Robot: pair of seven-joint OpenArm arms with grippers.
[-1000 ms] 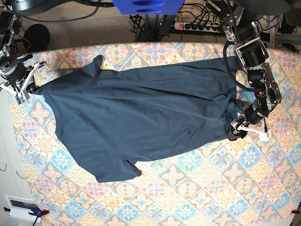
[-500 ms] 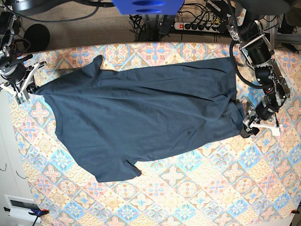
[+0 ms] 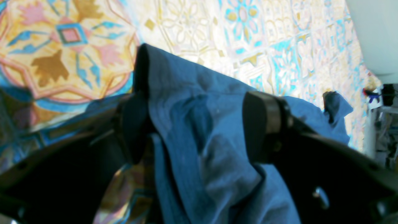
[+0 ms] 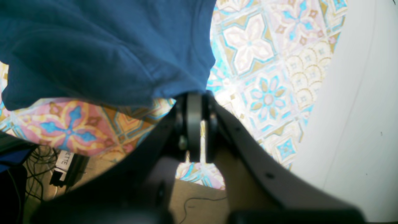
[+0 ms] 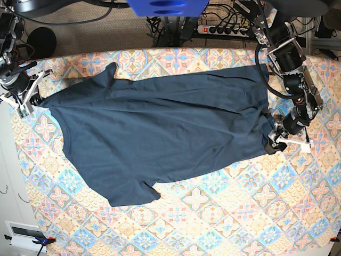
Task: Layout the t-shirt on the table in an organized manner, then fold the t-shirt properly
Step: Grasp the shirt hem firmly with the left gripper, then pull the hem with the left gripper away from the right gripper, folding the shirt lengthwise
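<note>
The navy t-shirt (image 5: 160,133) lies spread and wrinkled across the patterned table (image 5: 224,213), one sleeve at the far left and one at the near middle. My right gripper (image 5: 33,99) is at the table's left edge, shut on the shirt's corner; in the right wrist view its jaws (image 4: 194,99) pinch the shirt's edge (image 4: 108,49). My left gripper (image 5: 274,143) is at the shirt's right edge. In the left wrist view it (image 3: 199,127) is open, fingers wide apart, with a fold of shirt (image 3: 192,87) between them.
A power strip and cables (image 5: 224,29) lie on the floor beyond the far edge. A white surface (image 5: 8,176) borders the table's left side. The table edge sits right by my right gripper, with cables (image 4: 62,161) below it.
My left gripper swung right, then came back a little to the left. The right gripper and its shirt corner have not moved.
</note>
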